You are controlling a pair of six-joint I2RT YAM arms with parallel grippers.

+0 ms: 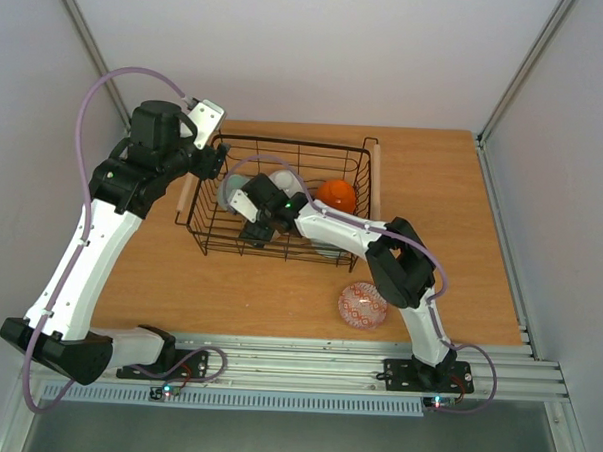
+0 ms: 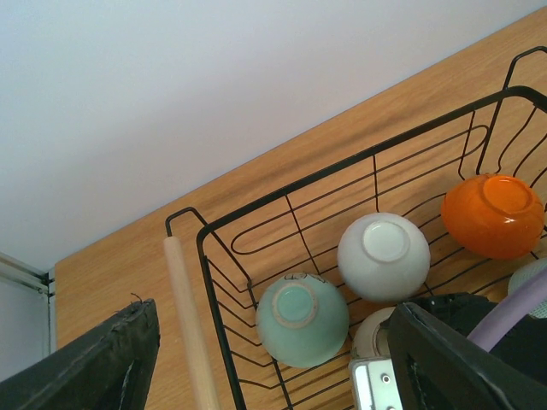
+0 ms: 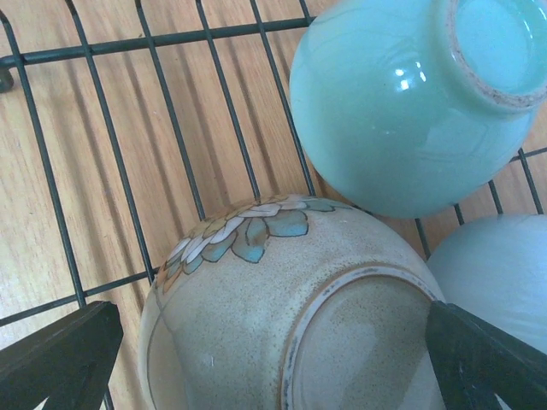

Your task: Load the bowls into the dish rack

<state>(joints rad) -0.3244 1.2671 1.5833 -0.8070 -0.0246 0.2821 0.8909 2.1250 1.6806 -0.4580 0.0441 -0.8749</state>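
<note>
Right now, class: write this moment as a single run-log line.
right fingers open astride upturned beige bowl in dish rack | left fingers open, empty, near rack's left end | patterned bowl on table, outside rack

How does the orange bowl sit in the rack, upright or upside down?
Upside down: the orange bowl shows its foot ring upward, inside the dish rack.

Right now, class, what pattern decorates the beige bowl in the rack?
Overlapping white and blue-green petals on the beige bowl, clearest in the right wrist view.
</note>
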